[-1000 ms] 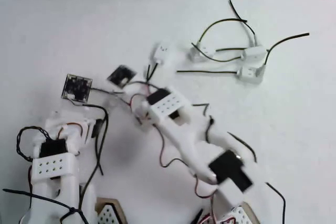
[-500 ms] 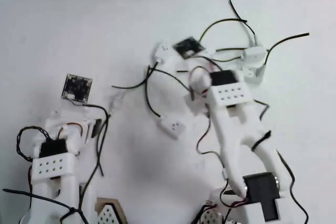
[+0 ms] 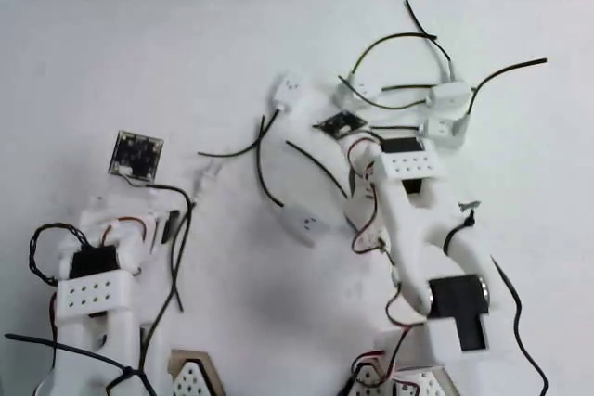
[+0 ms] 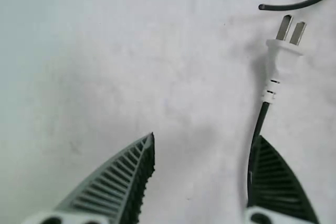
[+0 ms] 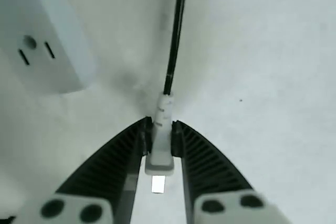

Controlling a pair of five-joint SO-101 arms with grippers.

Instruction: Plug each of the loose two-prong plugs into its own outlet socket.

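Observation:
My right gripper [image 5: 159, 125] is shut on a white two-prong plug [image 5: 159, 148], whose black cord [image 5: 176, 40] runs away over the table. A white outlet socket [image 5: 44, 51] lies close beside that cord. In the high view this gripper [image 3: 360, 187] is tucked under the right arm, with the socket [image 3: 302, 223] near it. My left gripper [image 4: 205, 137] stands open over bare table. Another white plug [image 4: 283, 51] lies flat just beyond one finger, prongs pointing away. The high view shows that plug [image 3: 206, 173] just beyond the left gripper [image 3: 162, 224].
A third socket [image 3: 290, 90] lies mid-table. Several more sockets with black cords cluster at the back right [image 3: 448, 93]. Loose cords curl across the middle [image 3: 260, 150]. The table's back left is bare white.
The right arm swung from the table's middle to the back right, then drew back toward me, dragging a black cord with it. A socket it had covered now lies uncovered. The left arm kept still.

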